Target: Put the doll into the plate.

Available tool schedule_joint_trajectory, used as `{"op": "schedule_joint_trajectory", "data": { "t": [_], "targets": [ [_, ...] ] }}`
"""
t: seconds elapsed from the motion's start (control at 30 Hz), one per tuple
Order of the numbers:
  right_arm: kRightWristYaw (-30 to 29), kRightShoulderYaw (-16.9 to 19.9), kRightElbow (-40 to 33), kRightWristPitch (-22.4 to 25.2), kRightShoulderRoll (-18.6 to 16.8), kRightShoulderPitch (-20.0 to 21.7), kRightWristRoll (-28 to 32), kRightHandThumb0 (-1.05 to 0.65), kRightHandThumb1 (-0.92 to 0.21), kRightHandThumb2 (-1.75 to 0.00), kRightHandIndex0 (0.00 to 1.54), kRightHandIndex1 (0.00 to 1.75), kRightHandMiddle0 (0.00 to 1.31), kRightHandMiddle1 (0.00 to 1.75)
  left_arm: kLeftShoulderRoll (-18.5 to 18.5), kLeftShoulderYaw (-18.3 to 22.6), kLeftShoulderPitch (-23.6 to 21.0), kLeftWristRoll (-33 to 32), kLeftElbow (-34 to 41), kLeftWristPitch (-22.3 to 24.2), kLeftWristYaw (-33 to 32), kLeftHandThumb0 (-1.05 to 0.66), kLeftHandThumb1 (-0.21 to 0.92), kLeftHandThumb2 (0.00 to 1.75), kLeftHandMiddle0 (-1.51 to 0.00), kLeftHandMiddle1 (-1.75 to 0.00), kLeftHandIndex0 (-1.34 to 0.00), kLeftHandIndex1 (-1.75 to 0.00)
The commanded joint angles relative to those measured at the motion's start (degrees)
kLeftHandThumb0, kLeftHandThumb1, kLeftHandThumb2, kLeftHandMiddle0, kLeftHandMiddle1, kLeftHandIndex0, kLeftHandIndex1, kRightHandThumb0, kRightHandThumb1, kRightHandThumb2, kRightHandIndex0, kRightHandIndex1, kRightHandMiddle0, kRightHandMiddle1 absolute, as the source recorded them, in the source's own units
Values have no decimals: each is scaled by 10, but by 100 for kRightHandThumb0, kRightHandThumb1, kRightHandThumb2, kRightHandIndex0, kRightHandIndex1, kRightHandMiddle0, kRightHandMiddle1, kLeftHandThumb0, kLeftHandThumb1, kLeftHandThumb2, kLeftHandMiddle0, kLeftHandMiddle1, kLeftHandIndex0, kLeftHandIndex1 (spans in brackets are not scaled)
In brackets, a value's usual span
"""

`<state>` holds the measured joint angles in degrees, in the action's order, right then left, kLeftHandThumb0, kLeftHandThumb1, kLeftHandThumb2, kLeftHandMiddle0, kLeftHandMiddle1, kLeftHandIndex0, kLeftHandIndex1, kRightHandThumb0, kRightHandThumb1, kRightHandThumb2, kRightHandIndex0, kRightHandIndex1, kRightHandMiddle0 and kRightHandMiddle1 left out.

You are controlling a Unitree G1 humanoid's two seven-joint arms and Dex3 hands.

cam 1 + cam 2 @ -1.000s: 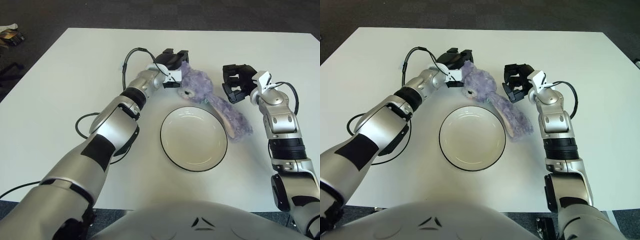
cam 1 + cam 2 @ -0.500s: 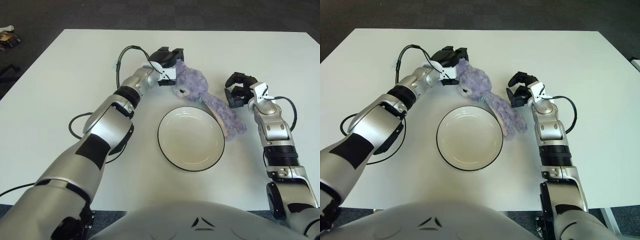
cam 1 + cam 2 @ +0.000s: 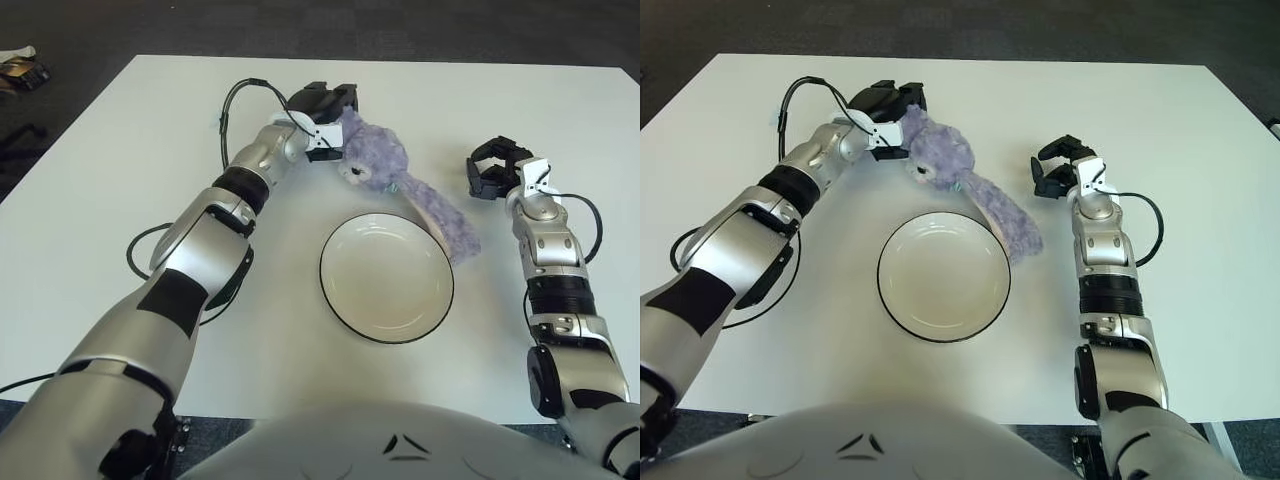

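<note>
A purple plush doll (image 3: 375, 160) lies on the white table, its head at the far side and its long body (image 3: 1002, 210) trailing toward me, past the plate's far right rim. The white plate (image 3: 322, 278) with a dark rim sits in the middle, nothing in it. My left hand (image 3: 335, 110) reaches across the table and is shut on the doll's head from the left. Right of the doll, my right hand (image 3: 490, 168) is well apart from it, its fingers loosely bent around nothing.
A black cable (image 3: 232, 105) arcs over my left forearm, and another loop (image 3: 140, 255) lies on the table (image 3: 120, 170) beside that arm. Dark floor surrounds the table, with some clutter (image 3: 20, 68) at the far left.
My left hand has dragged the doll's head left and farther away, pulling the body along the plate's rim. The right hand has drawn back to the right, away from the doll.
</note>
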<state>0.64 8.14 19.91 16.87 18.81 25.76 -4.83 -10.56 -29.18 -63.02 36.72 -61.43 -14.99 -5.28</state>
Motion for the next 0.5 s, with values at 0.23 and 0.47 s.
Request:
{"op": "schedule_joint_trajectory", "data": {
  "t": [0.23, 0.47],
  "targets": [
    [-14, 11, 157, -55, 13, -2, 0, -1, -45, -116, 40, 175, 39, 175, -14, 11, -4, 3, 35, 26, 1, 49, 25, 140, -66, -175, -50, -175],
    [-35, 17, 193, -68, 12, 10, 3, -1, -49, -112, 38, 175, 36, 175, -23, 14, 0, 5, 53, 30, -7, 10, 22, 144, -68, -175, -45, -175]
  ]
}}
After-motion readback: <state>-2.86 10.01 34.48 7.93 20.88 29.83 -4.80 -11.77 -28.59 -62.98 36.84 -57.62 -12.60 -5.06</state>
